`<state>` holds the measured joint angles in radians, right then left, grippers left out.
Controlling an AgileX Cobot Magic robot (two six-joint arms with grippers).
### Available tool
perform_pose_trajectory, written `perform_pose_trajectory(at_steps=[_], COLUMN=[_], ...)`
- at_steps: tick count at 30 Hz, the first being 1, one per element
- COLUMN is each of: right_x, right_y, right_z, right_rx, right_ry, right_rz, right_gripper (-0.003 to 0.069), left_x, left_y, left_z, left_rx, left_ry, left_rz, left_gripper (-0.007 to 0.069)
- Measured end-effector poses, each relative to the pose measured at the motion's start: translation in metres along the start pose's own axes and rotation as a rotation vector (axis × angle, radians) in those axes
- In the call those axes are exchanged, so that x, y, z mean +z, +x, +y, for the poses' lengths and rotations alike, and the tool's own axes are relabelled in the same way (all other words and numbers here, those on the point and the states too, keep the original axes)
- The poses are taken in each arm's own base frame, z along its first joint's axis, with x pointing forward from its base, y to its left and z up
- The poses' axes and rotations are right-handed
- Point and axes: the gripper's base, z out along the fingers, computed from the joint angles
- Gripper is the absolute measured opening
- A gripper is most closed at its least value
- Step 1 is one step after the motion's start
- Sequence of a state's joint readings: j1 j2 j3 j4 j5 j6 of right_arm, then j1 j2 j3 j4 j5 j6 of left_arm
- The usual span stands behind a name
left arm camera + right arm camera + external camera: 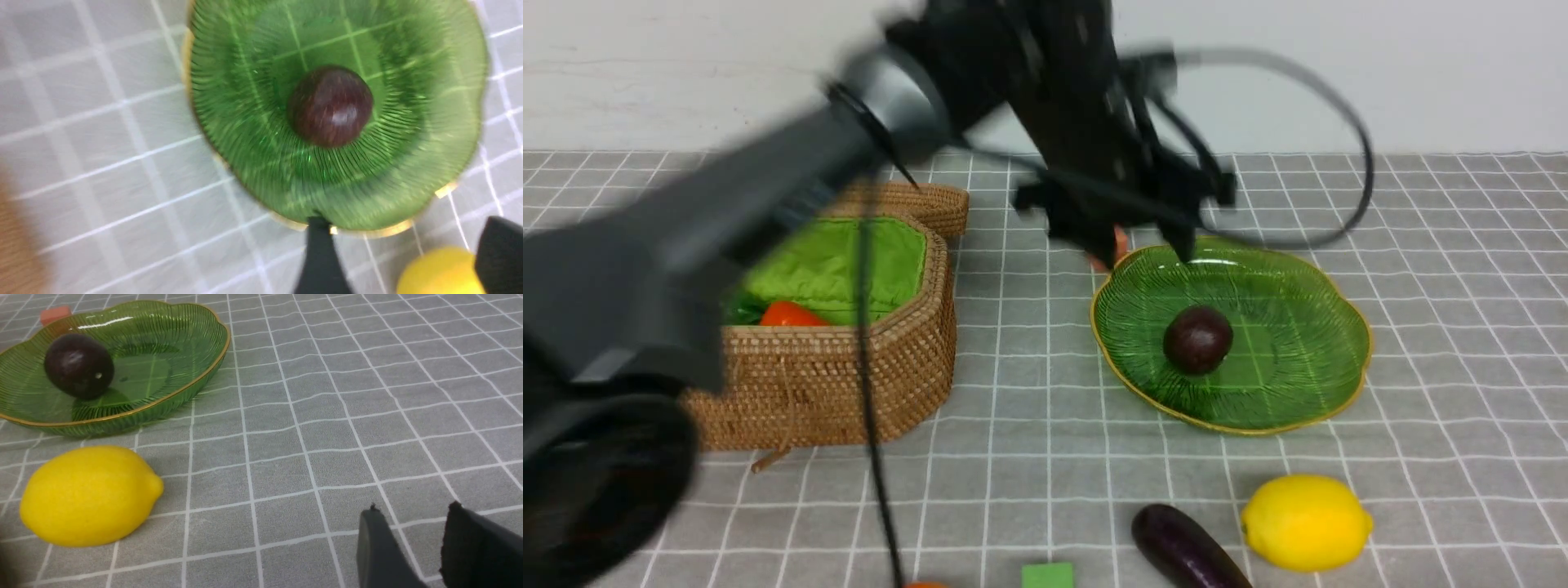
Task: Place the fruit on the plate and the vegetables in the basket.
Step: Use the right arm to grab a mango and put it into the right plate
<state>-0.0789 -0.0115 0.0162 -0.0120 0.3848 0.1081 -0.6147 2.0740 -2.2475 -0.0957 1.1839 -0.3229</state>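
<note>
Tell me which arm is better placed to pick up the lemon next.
Right. The right gripper hangs low near the lemon, jaws apart and empty. The left gripper is higher up, above the plate's near rim.

A grey cloth (1462,269) with a white grid covered the table. The plate (1319,269) sat just beneath the left gripper (1137,245), with a small orange-pink block (1112,249) beyond the plate. The basket (849,384) stood off to its left. Nearer the robot than the plate lay the lemon (1305,521) and eggplant (1186,547), just apart, and a green cube (1047,575).
</note>
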Motion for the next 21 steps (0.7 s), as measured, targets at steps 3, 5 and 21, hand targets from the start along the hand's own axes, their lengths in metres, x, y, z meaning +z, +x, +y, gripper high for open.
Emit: perform_pose_trajectory(at_steps=[3, 5, 21], right_x=[0.000, 0.000, 0.000], right_y=[0.000, 0.000, 0.000], right_z=[0.000, 0.000, 0.000], right_rx=[0.000, 0.000, 0.000], right_ry=[0.000, 0.000, 0.000], right_rz=[0.000, 0.000, 0.000], right_gripper=[0.0241, 0.0241, 0.0241], left_x=[-0.083, -0.133, -0.220], left_y=[-0.003, 0.004, 0.260], left_z=[-0.002, 0.000, 0.092], left_rx=[0.042, 0.056, 0.016], left_ry=[-0.028, -0.041, -0.007], left_rz=[-0.133, -0.215, -0.435], left_gripper=[0.0289, 0.0179, -0.0013])
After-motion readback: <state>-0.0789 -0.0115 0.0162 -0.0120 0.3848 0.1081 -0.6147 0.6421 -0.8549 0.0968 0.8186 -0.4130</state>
